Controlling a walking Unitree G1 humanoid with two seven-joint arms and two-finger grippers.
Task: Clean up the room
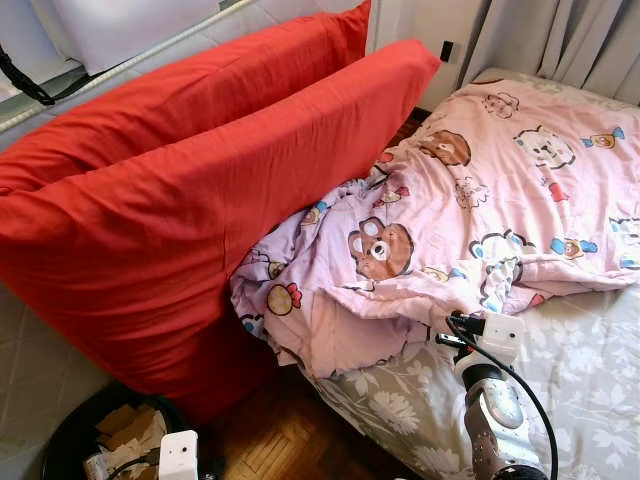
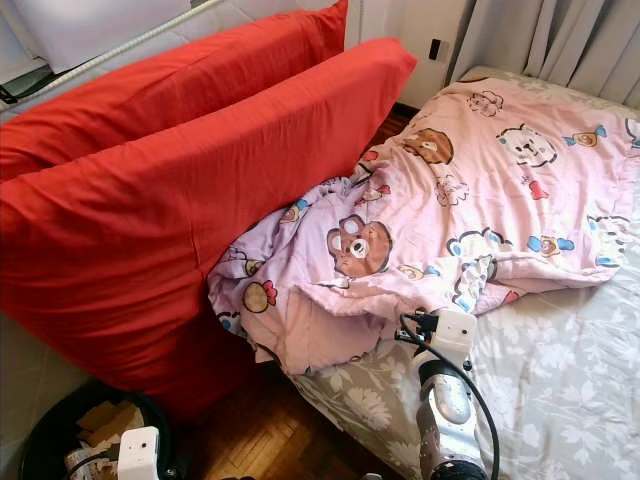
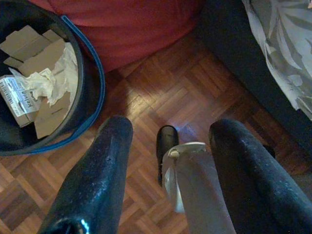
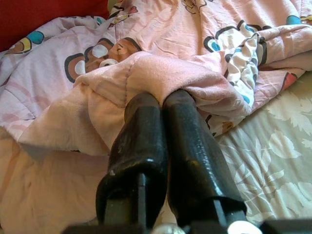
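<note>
R gripper (image 4: pixel 161 105) pinched tight on folded hem of pink bear-print quilt (image 1: pixel 500 190), bunched at bed (image 1: pixel 590 370) near-left corner; quilt spreads away toward far edge. L gripper (image 3: pixel 168 141) wide, idle by floor.

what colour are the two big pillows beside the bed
Red, both pillows; clearest in the left eye view.

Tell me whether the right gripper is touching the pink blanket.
Touching. In the right wrist view, the right gripper has its two black fingers pressed together with their tips buried under a raised fold of the pink blanket, with no gap between them.
</note>
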